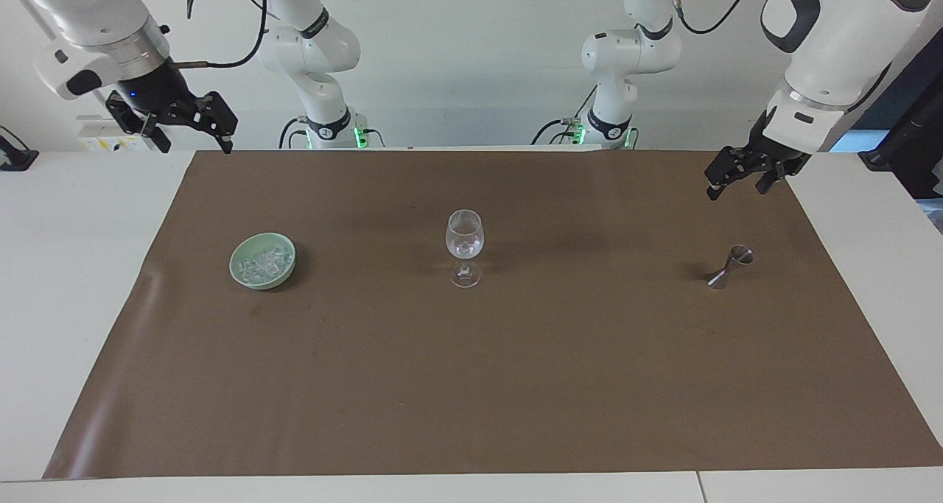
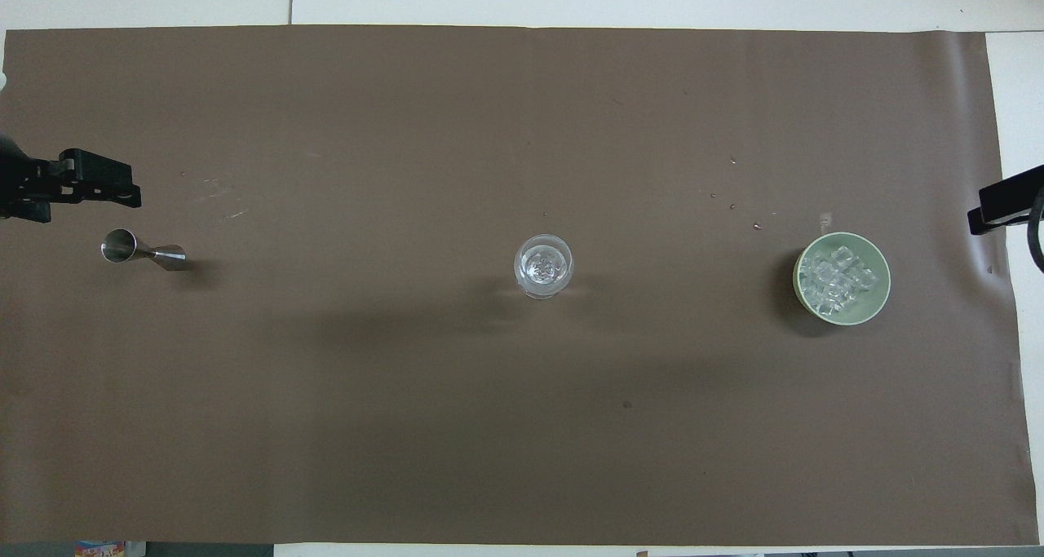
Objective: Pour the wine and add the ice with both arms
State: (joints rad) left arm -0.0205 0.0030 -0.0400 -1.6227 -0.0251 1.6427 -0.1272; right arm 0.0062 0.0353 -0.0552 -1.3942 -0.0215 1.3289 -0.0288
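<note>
At upper left of the facing frame, the right gripper hangs empty, fingers spread; the left gripper, upper right, likewise. Ice sits in the bowl; some seems already in the glass. Judged finished or retreating; jigger stands upright.

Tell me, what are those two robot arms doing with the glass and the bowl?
Nothing is being held right now. The right pincer hangs open at the table's edge, away from the green bowl of ice. The left pincer hangs open near the metal measuring cup, which stands upright. The wine glass stands between them, with some ice inside.
</note>
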